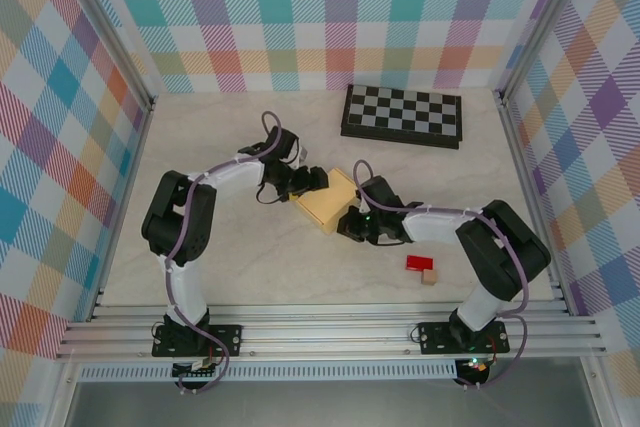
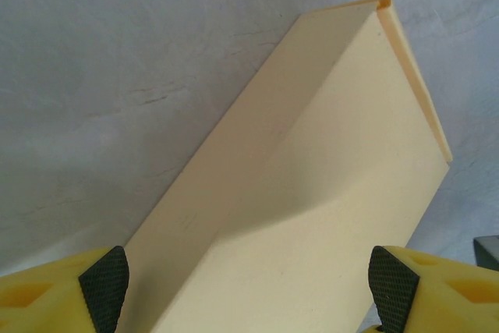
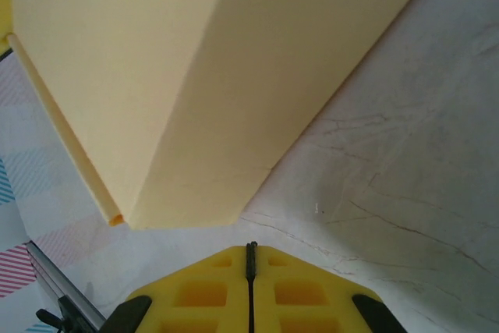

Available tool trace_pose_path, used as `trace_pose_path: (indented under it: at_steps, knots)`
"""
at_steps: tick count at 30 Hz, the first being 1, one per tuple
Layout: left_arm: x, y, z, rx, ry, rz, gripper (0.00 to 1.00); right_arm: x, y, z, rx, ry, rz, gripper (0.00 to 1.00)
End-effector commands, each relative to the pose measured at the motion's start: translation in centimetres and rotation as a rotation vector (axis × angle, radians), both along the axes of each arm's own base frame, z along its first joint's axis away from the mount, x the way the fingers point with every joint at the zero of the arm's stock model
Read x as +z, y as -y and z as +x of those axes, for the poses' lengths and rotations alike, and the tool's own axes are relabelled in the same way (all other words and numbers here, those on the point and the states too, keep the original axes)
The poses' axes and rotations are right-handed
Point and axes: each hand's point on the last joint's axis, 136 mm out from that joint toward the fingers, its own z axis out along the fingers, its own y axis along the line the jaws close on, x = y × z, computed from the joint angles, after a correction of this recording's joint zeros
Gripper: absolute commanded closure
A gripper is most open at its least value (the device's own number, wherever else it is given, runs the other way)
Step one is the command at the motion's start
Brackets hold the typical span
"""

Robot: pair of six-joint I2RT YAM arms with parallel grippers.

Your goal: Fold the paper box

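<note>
Two arms reach inward over the pale counter [image 1: 250,267], which carries everything; a black-and-white checkerboard [image 1: 402,115] lies at the far right, well apart from the work. Mid-counter, between the two arms, sits the paper box [image 1: 328,199], already a closed yellow-orange rectangular block resting flat; its long axis runs on a diagonal across the counter, from far right toward near left.

At the box's far-left side is the left end effector [image 1: 312,182]; in its wrist view the box [image 2: 312,193] stretches slantwise from between the fingers, up toward the right, with the left end effector [image 2: 249,282] spread wide and a dark pad either side of the box's near end, straddling it, no firm contact visible. By the near-right side is the right end effector [image 1: 350,225], clenched on nothing; from its wrist the box [image 3: 179,76] looms just ahead of the pressed-together right end effector [image 3: 249,259], its lower corner close but apart.

My judgement: the left arm is better placed, being astride the box, though at a slant to it.

Near the right arm, touching each other, lie a red block [image 1: 418,263] and a tan block [image 1: 430,276].
</note>
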Motion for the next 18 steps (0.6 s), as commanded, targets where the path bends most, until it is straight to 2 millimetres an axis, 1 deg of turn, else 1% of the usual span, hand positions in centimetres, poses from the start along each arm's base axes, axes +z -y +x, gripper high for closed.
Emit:
trace_pose_path:
  at_steps: [1, 4, 8, 12, 15, 16, 18]
  knots:
    - [-0.5, 0.2, -1.2, 0.016, -0.005, 0.014, 0.17, -0.1, -0.4, 0.2, -0.047, -0.004, 0.032, 0.93]
    - [-1.2, -0.1, -2.1, 0.04, -0.023, 0.025, 0.17, -0.5, -0.5, -0.3, -0.044, -0.013, 0.035, 0.93]
    - [-1.5, -0.2, -3.1, 0.069, -0.033, 0.021, 0.17, -0.7, -1.0, -0.7, -0.037, -0.01, 0.045, 0.93]
    - [-1.4, 0.1, -3.9, 0.083, -0.045, 0.016, 0.17, -0.9, -1.3, -0.5, -0.031, -0.004, 0.059, 0.93]
    - [-1.6, 0.3, -4.8, 0.116, -0.067, 0.025, 0.18, -0.9, -2.1, -0.2, -0.042, -0.015, 0.106, 0.93]
    - [-1.5, 0.7, -4.7, 0.13, -0.056, 0.011, 0.18, -0.8, -2.2, -0.1, -0.05, -0.019, 0.122, 0.93]
    - [-1.7, 1.0, -5.4, 0.161, -0.073, 0.006, 0.18, -0.5, -2.6, 0.2, -0.06, -0.012, 0.152, 0.93]
